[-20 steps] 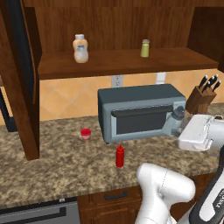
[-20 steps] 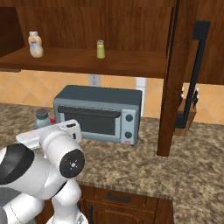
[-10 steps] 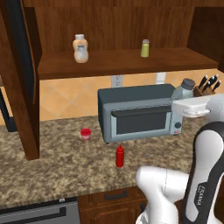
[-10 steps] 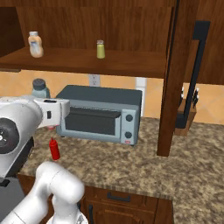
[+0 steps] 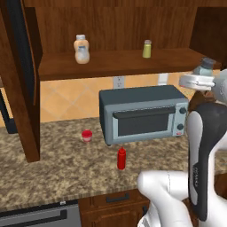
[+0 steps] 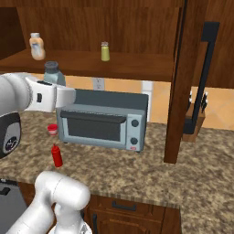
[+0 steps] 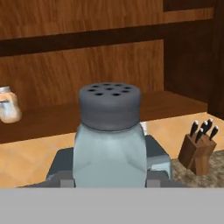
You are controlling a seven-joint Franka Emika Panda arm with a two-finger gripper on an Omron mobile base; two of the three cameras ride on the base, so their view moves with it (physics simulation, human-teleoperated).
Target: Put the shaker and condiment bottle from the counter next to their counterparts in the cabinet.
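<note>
My gripper (image 5: 200, 78) is shut on the pale blue-grey shaker (image 5: 205, 67) with a dark grey cap, holding it upright in the air in front of the toaster oven, higher than its top, a little below the cabinet shelf (image 5: 115, 63). From the other side, the shaker (image 6: 53, 73) rises above my gripper (image 6: 55, 87). Seen from the hand, the shaker (image 7: 109, 135) stands close between the fingers. The slim red condiment bottle (image 5: 121, 158) (image 6: 56, 156) stands on the granite counter (image 5: 66, 173) before the toaster oven. On the shelf stand the peach-orange bottle (image 5: 81, 49) (image 6: 36, 46) (image 7: 8, 103) and the yellow-green shaker (image 5: 147, 48) (image 6: 105, 51).
A grey toaster oven (image 5: 142, 113) (image 6: 105, 119) sits at the back of the counter. A short red cup (image 5: 87, 135) (image 6: 52, 129) stands left of it. A knife block (image 6: 194, 121) (image 7: 199, 148) is at the right. Open cabinet doors (image 5: 17, 80) (image 6: 183, 82) hang on both sides.
My arm has lifted the shaker from counter level beside the toaster oven up to just under shelf height. The red bottle has stayed put.
</note>
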